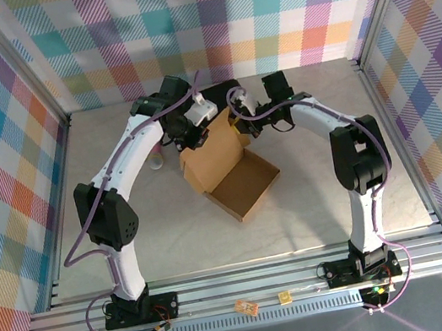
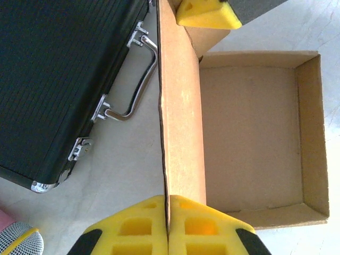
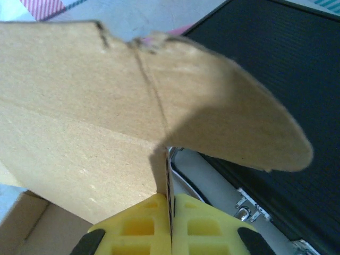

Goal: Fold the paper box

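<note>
Cardboard box (image 1: 246,185) sits near the middle of the table (image 1: 158,245), its shallow tray open toward the near right and its lid panel raised along the far side. Left claw (image 2: 167,212) has its yellow fingers (image 2: 133,228) pressed together on the lid's edge (the thin sheet is caught between them). Right claw (image 3: 170,210) pinches the lid's other end, beside a rounded tab. Black case (image 2: 53,79) with metal latches lies just behind the lid.
</note>
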Controlling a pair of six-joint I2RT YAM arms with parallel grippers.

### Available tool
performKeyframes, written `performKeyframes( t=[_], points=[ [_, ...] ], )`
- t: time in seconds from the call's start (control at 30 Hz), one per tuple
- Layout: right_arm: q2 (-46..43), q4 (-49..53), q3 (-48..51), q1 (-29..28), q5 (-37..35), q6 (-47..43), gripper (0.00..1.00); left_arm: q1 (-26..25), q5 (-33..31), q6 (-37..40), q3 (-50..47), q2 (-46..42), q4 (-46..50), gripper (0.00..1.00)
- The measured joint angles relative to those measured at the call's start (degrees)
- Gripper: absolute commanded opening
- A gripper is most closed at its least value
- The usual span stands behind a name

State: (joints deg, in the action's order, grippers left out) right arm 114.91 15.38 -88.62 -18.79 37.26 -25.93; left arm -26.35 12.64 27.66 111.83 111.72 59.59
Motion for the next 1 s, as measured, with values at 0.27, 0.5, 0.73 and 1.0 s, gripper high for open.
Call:
performKeyframes(
  t=[0.27, 0.5, 0.73, 1.0],
  points=[
    [-5.8, -8.1, 8.2, -4.4, -13.0, 5.5, 0.00, 0.3, -4.4, -10.5, 4.5, 2.0, -0.4, 0.44],
    [-8.7, -12.0, 13.3, -5.0, -14.0, 6.6, 0.00, 0.4, -16.2, -26.7, 2.2, -2.4, 0.2, 0.59],
    [-8.7, -12.7, 14.0, -3.8, -12.9, 6.5, 0.00, 2.8, -16.6, -33.5, -17.7, -20.8, 1.8, 0.58],
    [-8.7, -12.5, 14.0, -3.7, -11.7, 5.6, 0.00, 5.1, -11.2, -34.6, -29.6, -24.7, 0.1, 0.58]
  ],
)
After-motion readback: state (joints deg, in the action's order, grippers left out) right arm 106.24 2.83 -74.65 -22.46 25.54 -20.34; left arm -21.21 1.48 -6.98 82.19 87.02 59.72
